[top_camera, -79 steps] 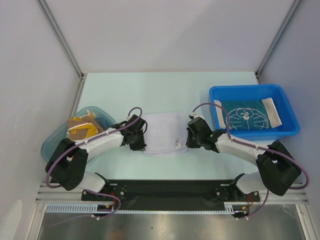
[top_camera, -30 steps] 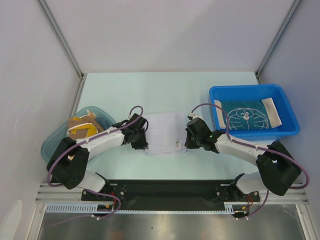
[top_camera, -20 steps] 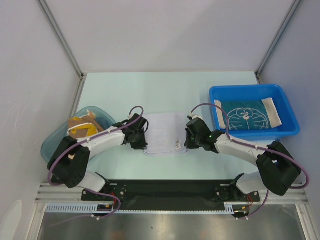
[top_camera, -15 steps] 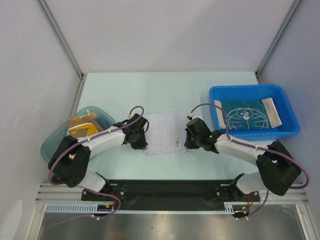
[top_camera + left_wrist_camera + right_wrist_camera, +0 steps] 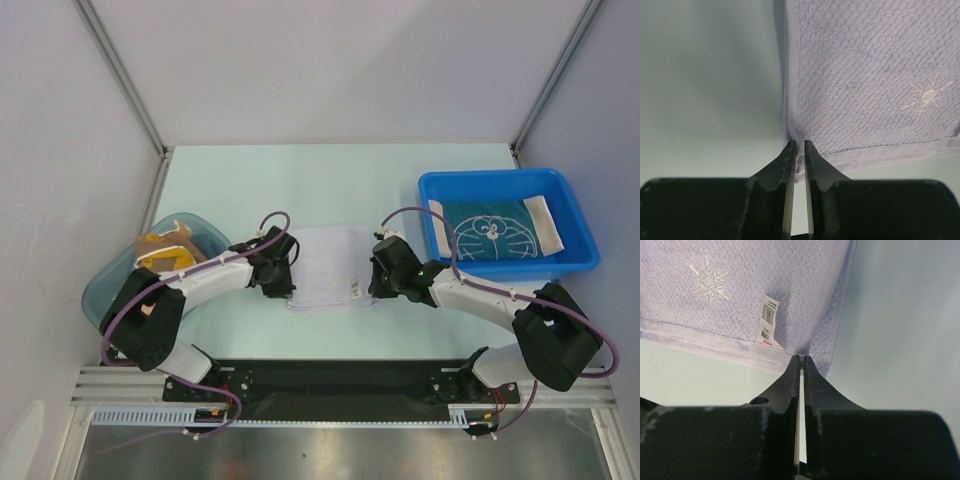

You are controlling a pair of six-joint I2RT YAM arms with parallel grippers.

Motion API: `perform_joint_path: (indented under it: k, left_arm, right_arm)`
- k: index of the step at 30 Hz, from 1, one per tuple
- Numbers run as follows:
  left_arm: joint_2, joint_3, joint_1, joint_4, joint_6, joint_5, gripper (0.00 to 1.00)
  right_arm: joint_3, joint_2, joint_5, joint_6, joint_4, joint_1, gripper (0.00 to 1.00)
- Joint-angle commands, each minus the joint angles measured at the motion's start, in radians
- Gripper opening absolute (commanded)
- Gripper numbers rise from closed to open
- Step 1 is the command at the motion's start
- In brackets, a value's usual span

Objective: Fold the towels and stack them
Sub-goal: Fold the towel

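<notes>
The left gripper (image 5: 799, 150) has its two dark fingers almost together, pinching a hemmed corner of the white towel (image 5: 865, 75) between the tips. The waffle-textured towel lies flat on the pale green table (image 5: 705, 75). A stitched star mark (image 5: 924, 95) sits just inside its hem (image 5: 890, 152).
</notes>
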Motion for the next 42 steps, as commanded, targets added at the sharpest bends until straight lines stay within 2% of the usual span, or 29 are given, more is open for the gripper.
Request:
perform_joint_path:
  k: [1, 8, 26, 30, 31, 33, 37, 42]
  left_arm:
    - [0.003, 0.026, -0.01, 0.031, 0.004, 0.015, 0.16]
    - [-0.015, -0.002, -0.017, 0.062, -0.021, 0.078, 0.19]
    - [-0.07, -0.094, -0.029, 0.07, -0.052, 0.063, 0.21]
    - [-0.073, -0.082, -0.028, 0.063, -0.05, 0.055, 0.13]
    - [-0.072, -0.065, -0.028, 0.05, -0.049, 0.051, 0.06]
    - [-0.064, -0.039, -0.028, 0.027, -0.036, 0.025, 0.0]
    - [-0.067, 0.041, -0.029, -0.054, -0.024, -0.005, 0.0]
    - [-0.105, 0.064, -0.028, -0.124, -0.009, -0.032, 0.0]
  right_arm:
    - [0.004, -0.017, 0.007, 0.003, 0.03, 0.008, 0.0]
    - [0.002, -0.017, 0.006, 0.007, 0.033, 0.009, 0.0]
    - [-0.001, -0.024, 0.001, 0.01, 0.035, 0.011, 0.0]
    - [0.002, -0.025, 0.003, 0.01, 0.032, 0.011, 0.0]
    - [0.01, -0.03, 0.006, 0.01, 0.026, 0.011, 0.0]
    - [0.03, -0.033, 0.018, 0.003, 0.012, 0.012, 0.0]
    - [0.096, -0.04, 0.033, -0.023, -0.054, 0.011, 0.0]
    - [0.093, -0.071, 0.042, -0.031, -0.092, 0.011, 0.0]
